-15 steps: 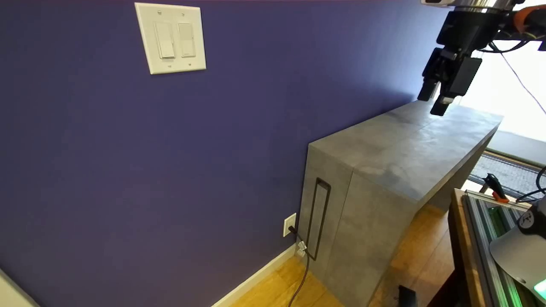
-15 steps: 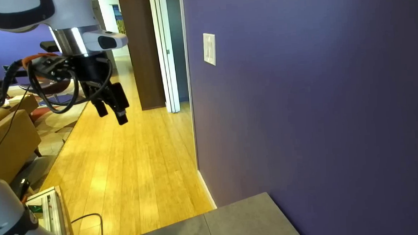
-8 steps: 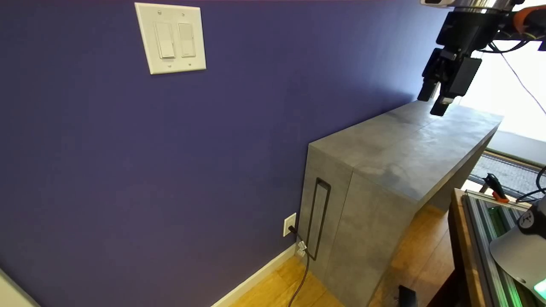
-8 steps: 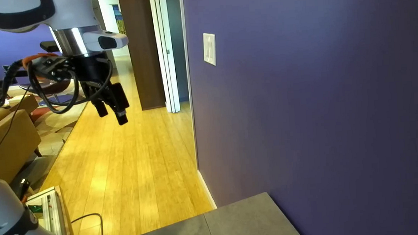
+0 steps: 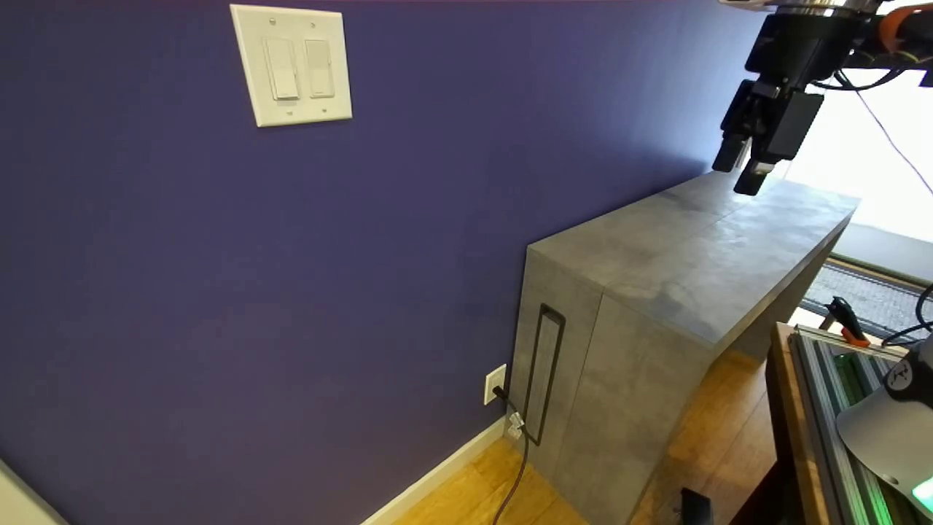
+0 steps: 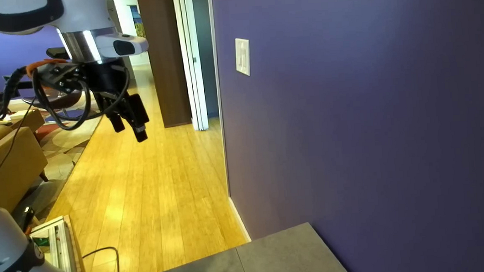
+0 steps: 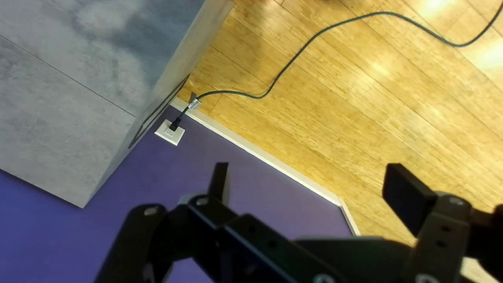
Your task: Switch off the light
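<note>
Exterior view: blocky gripper point(image 5: 735, 173) hangs far from rectangular switch point(image 5: 293, 67).

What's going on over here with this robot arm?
The robot arm is meant to switch off the light, but it isn't handling anything right now. Its open pincer hangs pointing downward, clearly apart from the white two-paddle switch plate on the purple wall. Lower down, a dark cord is plugged into a socket beside the grey desk. Whether the light is on, I can't tell.
</note>
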Robot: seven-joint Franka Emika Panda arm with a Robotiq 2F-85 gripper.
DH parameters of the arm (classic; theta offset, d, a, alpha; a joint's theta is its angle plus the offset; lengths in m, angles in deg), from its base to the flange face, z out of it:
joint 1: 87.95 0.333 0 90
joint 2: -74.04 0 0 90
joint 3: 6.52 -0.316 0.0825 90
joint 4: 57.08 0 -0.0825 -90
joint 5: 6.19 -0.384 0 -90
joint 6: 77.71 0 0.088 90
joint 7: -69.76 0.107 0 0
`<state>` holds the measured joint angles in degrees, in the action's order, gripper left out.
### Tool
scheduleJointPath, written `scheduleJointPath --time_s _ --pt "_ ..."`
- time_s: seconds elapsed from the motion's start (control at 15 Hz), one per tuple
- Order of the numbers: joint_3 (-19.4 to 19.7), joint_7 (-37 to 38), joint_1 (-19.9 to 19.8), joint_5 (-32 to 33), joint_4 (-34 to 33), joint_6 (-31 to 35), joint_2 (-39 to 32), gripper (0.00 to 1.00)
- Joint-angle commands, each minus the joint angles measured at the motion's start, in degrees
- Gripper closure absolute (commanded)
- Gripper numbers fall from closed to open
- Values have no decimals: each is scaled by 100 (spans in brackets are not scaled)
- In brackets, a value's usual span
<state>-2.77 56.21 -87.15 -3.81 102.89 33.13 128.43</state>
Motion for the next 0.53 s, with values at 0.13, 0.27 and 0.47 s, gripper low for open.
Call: scheduleJointPath --time_s 0.13,0.27,0.47 --pt "-216 972 514 -1245 -238 132 -86 0" --pt "-316 1378 591 -1756 -326 425 -192 0" --pt "-380 1774 556 -2275 -475 1167 -503 0"
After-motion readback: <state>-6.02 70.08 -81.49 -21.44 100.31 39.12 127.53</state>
